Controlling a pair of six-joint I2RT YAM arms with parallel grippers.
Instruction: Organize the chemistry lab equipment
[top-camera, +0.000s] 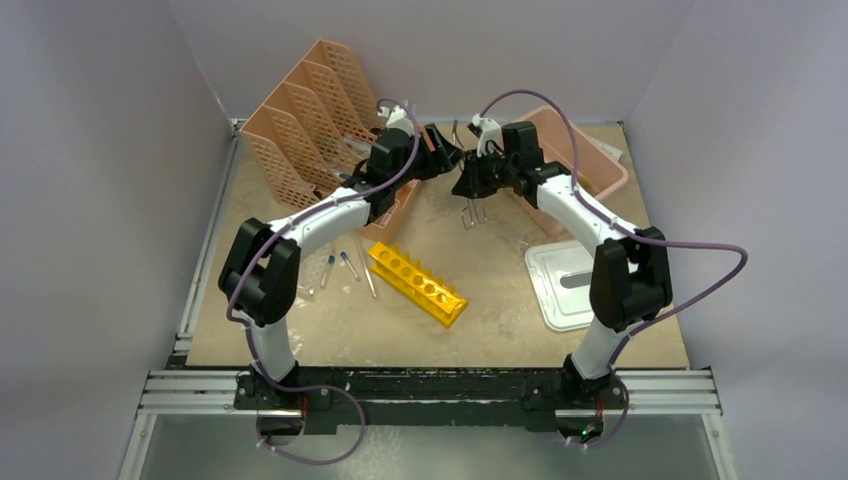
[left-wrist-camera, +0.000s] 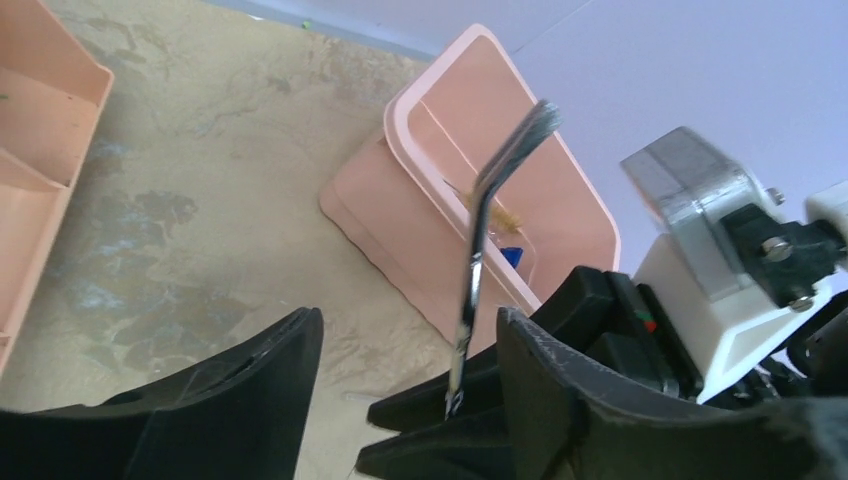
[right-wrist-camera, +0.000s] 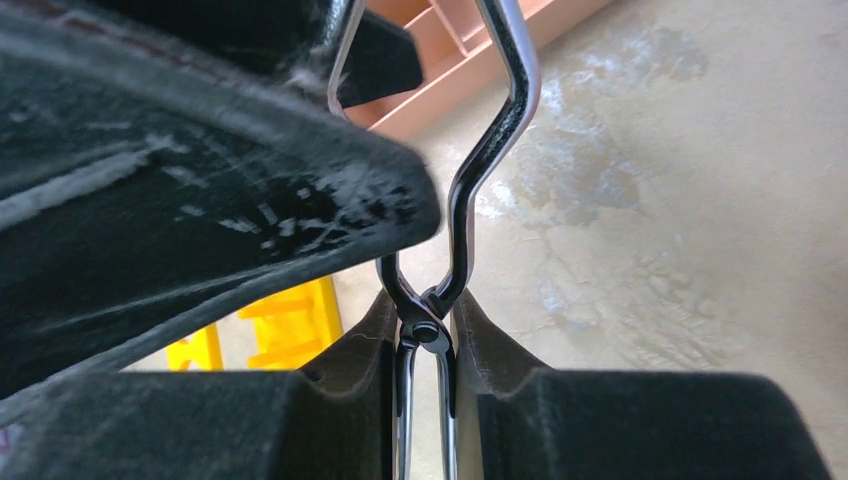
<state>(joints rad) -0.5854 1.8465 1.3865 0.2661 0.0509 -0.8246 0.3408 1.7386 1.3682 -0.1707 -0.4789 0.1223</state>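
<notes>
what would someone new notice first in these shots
The two arms come together above the far middle of the table: the right gripper is shut on silvery metal tongs that hang down from it, with the open left gripper close beside them. Next comes the bright yellow test-tube rack, lying diagonally mid-table, with blue-capped tubes loose to its left.

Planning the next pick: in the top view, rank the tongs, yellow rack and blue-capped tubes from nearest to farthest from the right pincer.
1. Tongs: clamped in the right pincer, hanging below it.
2. Yellow rack: mid-table, toward the arm bases and leftward.
3. Blue-capped tubes: farther left, past the rack.
</notes>
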